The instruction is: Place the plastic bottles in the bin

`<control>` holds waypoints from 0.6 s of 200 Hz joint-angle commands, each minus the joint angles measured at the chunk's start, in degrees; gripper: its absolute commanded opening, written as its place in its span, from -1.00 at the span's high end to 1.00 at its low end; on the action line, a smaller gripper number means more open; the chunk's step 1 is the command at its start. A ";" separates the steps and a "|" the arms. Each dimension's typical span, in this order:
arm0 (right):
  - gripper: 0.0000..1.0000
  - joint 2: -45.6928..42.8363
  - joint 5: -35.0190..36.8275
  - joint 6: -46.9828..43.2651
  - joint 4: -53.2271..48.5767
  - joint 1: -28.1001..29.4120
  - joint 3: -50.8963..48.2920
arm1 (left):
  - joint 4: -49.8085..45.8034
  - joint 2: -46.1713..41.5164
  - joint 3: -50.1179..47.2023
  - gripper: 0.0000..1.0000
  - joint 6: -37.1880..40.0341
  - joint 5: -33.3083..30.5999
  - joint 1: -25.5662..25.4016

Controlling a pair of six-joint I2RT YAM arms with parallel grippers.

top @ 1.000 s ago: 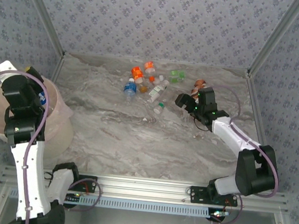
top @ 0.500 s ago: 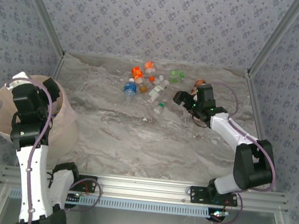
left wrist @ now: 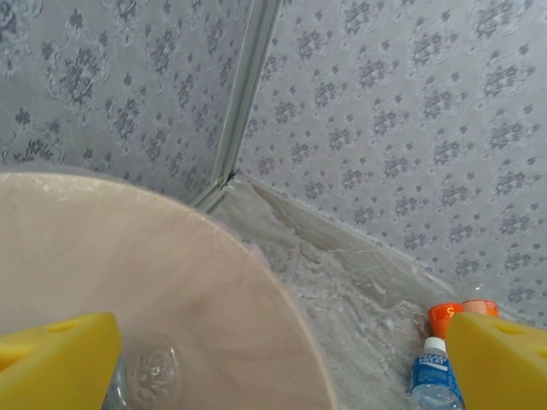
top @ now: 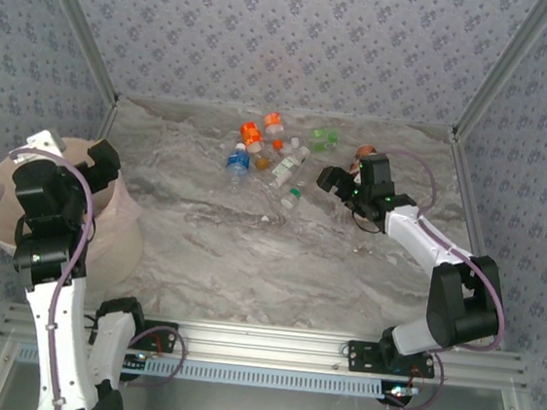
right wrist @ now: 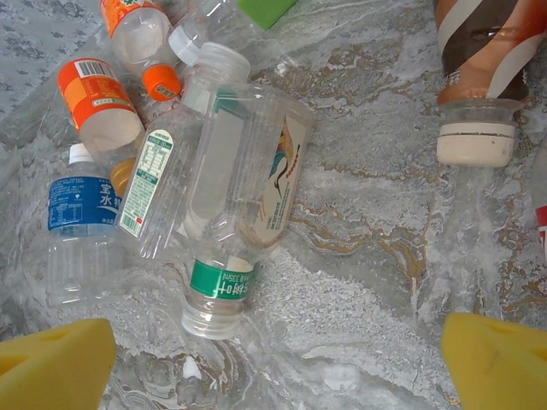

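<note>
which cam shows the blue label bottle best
Right wrist: the blue-label bottle lies whole and close, label print visible. Top external shows it as a tiny blue spot; left wrist catches its cap and label.

The bin (top: 121, 236) is a big round pale pink bucket standing upright way over on the left, and there's already one clear bottle (left wrist: 147, 376) lying in the bottom of it. The other bottles (top: 277, 156) are in a loose heap on their sides toward the far middle: a blue-label bottle (right wrist: 79, 224), an orange-label bottle (right wrist: 98, 101), a bigger clear bottle with a green neck band (right wrist: 248, 184), plus a brown striped bottle (right wrist: 479, 60) lying apart from the heap.
</note>
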 commanded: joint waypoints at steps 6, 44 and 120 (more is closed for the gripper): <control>-1.00 1.02 1.28 -3.56 -1.84 -0.34 3.17 | -0.88 1.22 5.30 -0.96 -2.86 8.26 0.09; -1.00 7.63 -1.12 -7.79 -8.39 -2.66 10.64 | -2.07 5.45 9.89 -0.96 -7.55 12.05 -3.68; -1.00 26.74 8.69 -15.18 -25.32 -9.86 35.25 | 1.09 13.81 13.30 -0.96 -4.93 9.51 -24.93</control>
